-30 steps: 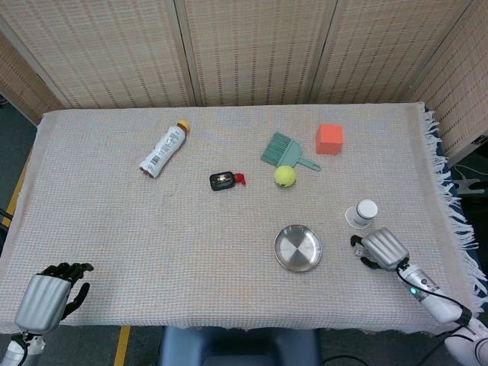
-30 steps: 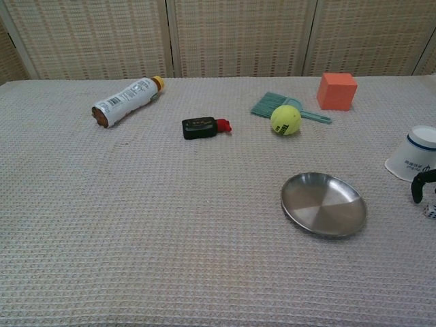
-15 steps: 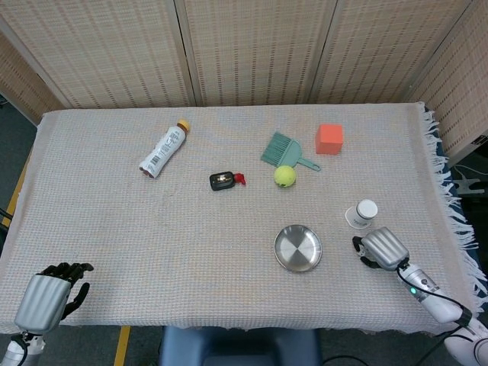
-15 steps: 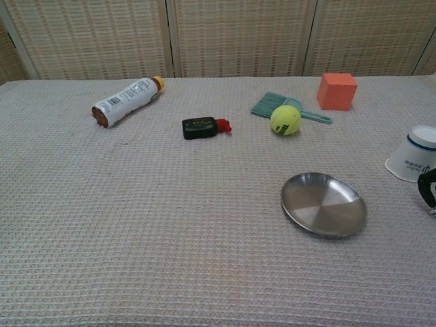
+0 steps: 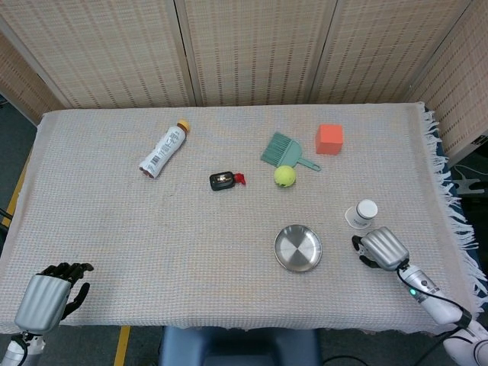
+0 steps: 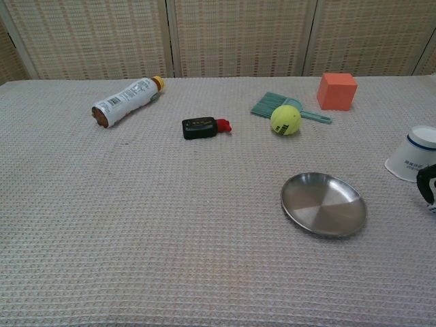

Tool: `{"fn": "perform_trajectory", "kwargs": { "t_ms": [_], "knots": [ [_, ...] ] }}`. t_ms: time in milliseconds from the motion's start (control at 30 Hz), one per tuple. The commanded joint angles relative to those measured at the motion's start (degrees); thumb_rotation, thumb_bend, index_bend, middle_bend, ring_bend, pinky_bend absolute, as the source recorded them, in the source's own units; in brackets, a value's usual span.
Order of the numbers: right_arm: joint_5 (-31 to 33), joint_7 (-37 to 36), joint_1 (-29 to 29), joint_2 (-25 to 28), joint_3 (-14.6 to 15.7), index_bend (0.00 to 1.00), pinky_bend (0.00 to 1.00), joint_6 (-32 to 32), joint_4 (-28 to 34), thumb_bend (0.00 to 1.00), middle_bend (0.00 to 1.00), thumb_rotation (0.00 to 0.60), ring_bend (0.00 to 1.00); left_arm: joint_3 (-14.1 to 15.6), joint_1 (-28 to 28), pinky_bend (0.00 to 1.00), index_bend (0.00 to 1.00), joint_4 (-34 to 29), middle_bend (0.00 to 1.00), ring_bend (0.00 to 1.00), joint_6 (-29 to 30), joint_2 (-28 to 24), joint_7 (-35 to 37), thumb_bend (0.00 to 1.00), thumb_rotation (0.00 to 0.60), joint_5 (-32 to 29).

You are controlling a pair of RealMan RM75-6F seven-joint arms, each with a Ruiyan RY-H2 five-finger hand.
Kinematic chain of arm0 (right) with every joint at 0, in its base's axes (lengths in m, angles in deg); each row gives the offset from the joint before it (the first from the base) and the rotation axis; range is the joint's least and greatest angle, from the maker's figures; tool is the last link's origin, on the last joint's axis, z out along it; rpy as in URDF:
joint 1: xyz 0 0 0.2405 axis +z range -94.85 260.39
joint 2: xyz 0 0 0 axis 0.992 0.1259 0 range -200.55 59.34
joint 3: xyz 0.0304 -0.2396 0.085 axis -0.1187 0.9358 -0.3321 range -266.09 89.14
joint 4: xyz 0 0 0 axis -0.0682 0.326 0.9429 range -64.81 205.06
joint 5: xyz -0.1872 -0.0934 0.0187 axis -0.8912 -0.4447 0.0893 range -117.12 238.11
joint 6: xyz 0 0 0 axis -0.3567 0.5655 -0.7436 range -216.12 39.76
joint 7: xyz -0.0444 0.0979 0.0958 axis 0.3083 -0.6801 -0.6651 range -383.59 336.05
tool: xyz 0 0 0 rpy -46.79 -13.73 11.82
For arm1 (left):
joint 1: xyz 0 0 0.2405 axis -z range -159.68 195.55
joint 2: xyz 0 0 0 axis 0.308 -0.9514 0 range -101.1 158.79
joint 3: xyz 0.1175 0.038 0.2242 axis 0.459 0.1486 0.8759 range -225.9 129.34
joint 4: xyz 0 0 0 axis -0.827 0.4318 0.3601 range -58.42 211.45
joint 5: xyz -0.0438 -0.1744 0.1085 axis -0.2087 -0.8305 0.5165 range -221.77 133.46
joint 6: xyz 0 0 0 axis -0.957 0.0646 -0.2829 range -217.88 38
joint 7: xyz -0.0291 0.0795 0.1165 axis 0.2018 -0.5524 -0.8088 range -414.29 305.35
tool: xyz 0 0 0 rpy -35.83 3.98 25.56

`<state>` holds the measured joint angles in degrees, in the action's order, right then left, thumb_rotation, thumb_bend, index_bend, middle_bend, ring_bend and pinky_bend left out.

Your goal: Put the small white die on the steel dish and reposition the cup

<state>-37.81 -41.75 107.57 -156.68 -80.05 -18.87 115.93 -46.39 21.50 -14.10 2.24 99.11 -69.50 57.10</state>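
Tabletop [image 5: 114, 221] under woven cloth. Steel dish [image 5: 298, 248] near front right. Cup [image 5: 361, 214] upturned just beyond right hand [image 5: 383, 248], blue print on side unreadable. Bottle [image 5: 163, 149] label too small to read. Right hand knuckles-up, low on cloth beside dish; fingers [image 6: 426, 185] curled down, grasp unclear. Die mostly hidden, between right hand's fingers. Left hand [image 5: 46, 300] at front left corner, fingers curled, holding nothing.

Each robot hand [image 5: 383, 248] has a ribbed silver back; fingers [image 5: 67, 268] black.
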Motion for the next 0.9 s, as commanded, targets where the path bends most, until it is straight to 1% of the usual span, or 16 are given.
{"fn": "perform_trajectory", "kwargs": {
  "t_ms": [33,233,467,600,700,800,867,900],
  "knots": [
    [-0.42,0.23,-0.29,0.58,-0.05,0.56,0.96,1.3,1.19,0.21,0.81,0.6,0.72,-0.02,0.03,0.63,0.41,-0.08,0.52,0.49,-0.01,-0.04,0.16,0.39,0.6,-0.05],
    [-1.61,1.24,0.05,1.9,-0.16,0.56,0.96,3.44,5.42,0.21,0.81,0.6,0.72,-0.07,-0.06,0.63,0.41,-0.24,0.52,0.49,0.28,-0.11,0.42,0.39,0.6,-0.02],
    [-2.5,2.7,4.81,0.39,-2.07,0.56,0.96,0.23,9.36,0.21,0.81,0.6,0.72,-0.1,0.08,0.64,0.41,-0.1,0.52,0.49,-0.06,-0.01,0.47,0.39,0.6,-0.18],
    [-2.11,3.02,6.93,-1.49,-2.85,0.56,0.96,-2.55,9.91,0.21,0.81,0.6,0.72,-0.15,0.08,0.64,0.41,-0.04,0.52,0.49,-0.04,-0.12,0.91,0.39,0.6,-0.38],
    [-1.71,1.8,7.95,-3.11,-3.21,0.55,0.96,-3.8,9.38,0.21,0.81,0.6,0.72,-0.16,0.09,0.64,0.41,0.01,0.52,0.49,0.04,-0.22,1.28,0.39,0.6,-0.38],
    [-1.8,-0.87,8.62,-4.45,-3.3,0.51,0.94,-3.68,8.33,0.17,0.8,0.6,0.67,-0.22,0.09,0.64,0.41,0.05,0.52,0.49,0.15,-0.27,1.56,0.39,0.6,-0.42],
    [-1.96,-3.47,8.94,-5.12,-3.42,0.48,0.91,-2.78,7.68,0.11,0.73,0.6,0.61,-0.28,0.09,0.64,0.41,0.06,0.52,0.49,0.18,-0.3,1.7,0.39,0.6,-0.54],
    [-2.1,-4.63,9.06,-5.28,-3.43,0.47,0.89,-2.28,7.44,0.1,0.7,0.6,0.58,-0.29,0.09,0.64,0.41,0.07,0.52,0.49,0.19,-0.32,1.76,0.39,0.6,-0.56]
  ]
}}
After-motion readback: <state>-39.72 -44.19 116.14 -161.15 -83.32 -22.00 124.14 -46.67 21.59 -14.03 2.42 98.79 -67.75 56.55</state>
